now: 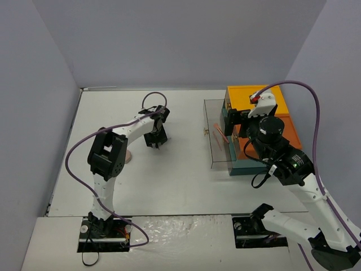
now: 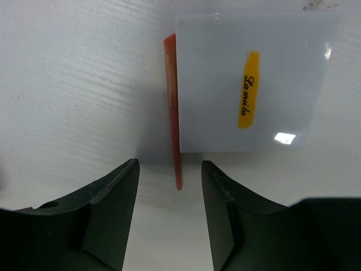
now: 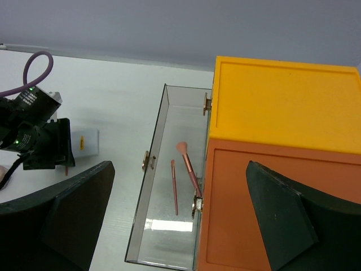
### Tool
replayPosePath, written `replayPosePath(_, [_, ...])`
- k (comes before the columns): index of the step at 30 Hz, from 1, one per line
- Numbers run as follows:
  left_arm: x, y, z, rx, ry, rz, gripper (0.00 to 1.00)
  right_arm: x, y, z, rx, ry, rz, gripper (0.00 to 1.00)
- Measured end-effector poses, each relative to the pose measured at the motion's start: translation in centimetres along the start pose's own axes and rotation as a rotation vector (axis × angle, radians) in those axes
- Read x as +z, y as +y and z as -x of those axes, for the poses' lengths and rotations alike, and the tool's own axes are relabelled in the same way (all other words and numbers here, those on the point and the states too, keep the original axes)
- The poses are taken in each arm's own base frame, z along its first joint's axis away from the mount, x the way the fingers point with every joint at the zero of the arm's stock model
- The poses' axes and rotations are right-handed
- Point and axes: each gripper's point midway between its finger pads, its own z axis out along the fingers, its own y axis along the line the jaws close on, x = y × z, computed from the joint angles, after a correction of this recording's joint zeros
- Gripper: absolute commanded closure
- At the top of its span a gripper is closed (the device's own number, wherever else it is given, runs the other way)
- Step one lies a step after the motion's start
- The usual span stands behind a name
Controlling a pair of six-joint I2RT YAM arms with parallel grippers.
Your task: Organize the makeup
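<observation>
The left pincer [image 2: 169, 169] hangs low over the bench [image 2: 73, 84] with its jaws spread and nothing between them. A red pencil [image 2: 172, 101] lies flat dead ahead, its near tip in the gap between the two fingers and its shaft running straight away from them. Just right of that line, past the fingertips, lies a white card [image 2: 282, 73]. The pencil follows the card's left edge, touching it or tucked slightly under; I cannot tell which.

The step in hand looks like picking up this pencil. The next move calls for a short drop so the fingers straddle the shaft, then a close across a very thin thing lying flat. The right finger would land close to the card's near corner and could nip or drag it. To the left of the pencil the bench is bare, so shading that way is the safer bias.

Farther off, the right pincer [image 3: 180, 166] hovers wide open and empty over the box [image 3: 282, 96] and the clear drawer [image 3: 172, 124] jutting from it toward the left arm. A brush [image 3: 190, 172] and a second pencil [image 3: 174, 189] lie in the drawer. Open bench separates the left pincer from it, but the drawer's upright wall must be cleared, and the right pincer crowds the space above.
</observation>
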Motion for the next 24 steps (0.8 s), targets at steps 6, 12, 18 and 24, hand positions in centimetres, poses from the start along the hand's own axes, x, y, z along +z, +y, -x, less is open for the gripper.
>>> replayPosePath(6, [1.0,0.4,0.2,-0.019,0.006,0.009,0.73,0.0,0.0,0.0,0.001,-0.002,0.000,0.00])
replayPosePath(12, [1.2,0.8,0.5,-0.040,-0.010,-0.006,0.92,0.0,0.0,0.0,0.001,-0.001,0.000,0.00])
replayPosePath(18, [0.7,2.3,-0.6,-0.048,-0.012,-0.005,1.00,0.1,0.1,-0.1,-0.002,0.005,-0.001,0.00])
replayPosePath(24, [-1.1,3.3,-1.8,-0.046,0.003,-0.022,1.00,0.7,0.3,-0.6,-0.010,0.024,-0.002,0.00])
